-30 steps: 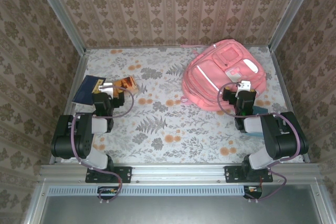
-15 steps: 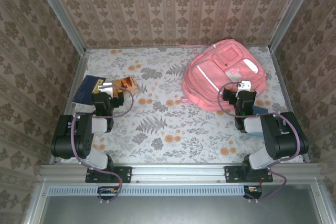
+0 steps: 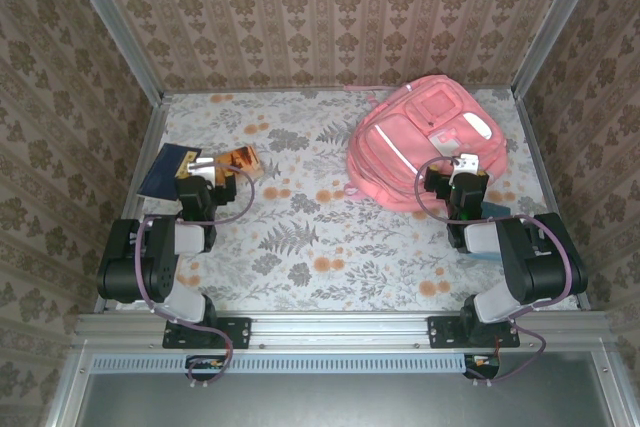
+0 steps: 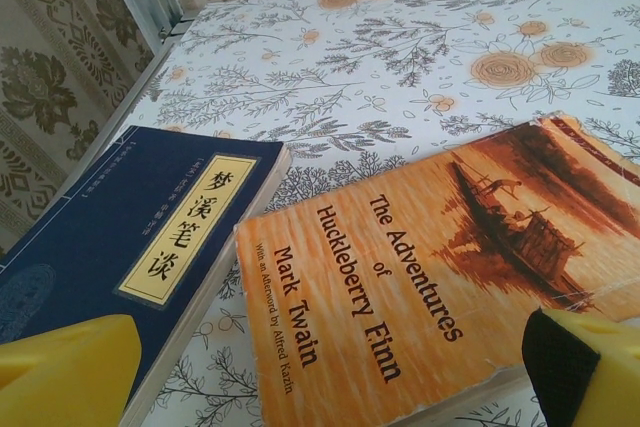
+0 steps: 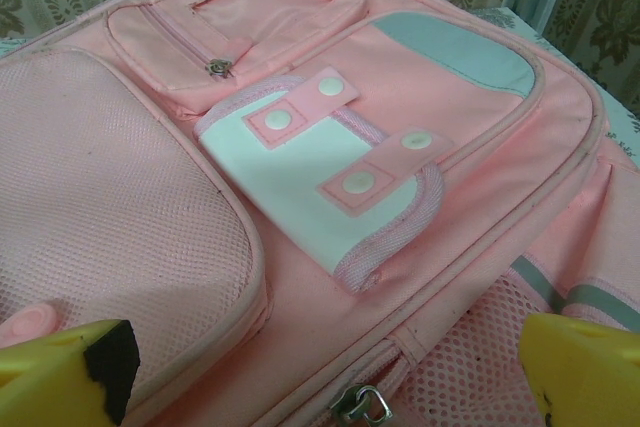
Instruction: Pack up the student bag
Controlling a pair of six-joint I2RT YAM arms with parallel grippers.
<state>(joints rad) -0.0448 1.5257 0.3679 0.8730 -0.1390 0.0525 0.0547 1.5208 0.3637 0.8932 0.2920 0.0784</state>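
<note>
Nothing has shifted since a second ago: both arms sit where they were, jaws as wide as before. The right pincer (image 5: 320,382) is spread and holds nothing, its yellow fingers (image 5: 575,367) hanging just over the near edge of the bag (image 5: 330,177). Under it lie a mesh pocket (image 5: 110,207), a pale patch with round studs, and a small metal zip pull (image 5: 360,405) right at the near seam.

The left pincer (image 4: 320,377) is likewise spread and empty, low over a blue book (image 4: 130,237) and an orange book (image 4: 430,267) that lie flat just beside each other on the table (image 4: 400,57).

In the top view the bag lies at the far right of the table, front pockets up, close to the back corner and well apart from the books on the left.

The bag looks soft and limp (it lies rather flat, so probably near empty). I judge it light but bulky. It would sag and fold if lifted by one point, and a pinch on a flat panel would likely catch only a loose fold. The surer holds seem to be the zip pull, small as it is, or a raised seam beside it, with the other pincer steadying the cloth while the zip is drawn. The books are stiff and should slide in easily once the mouth stays open.
</note>
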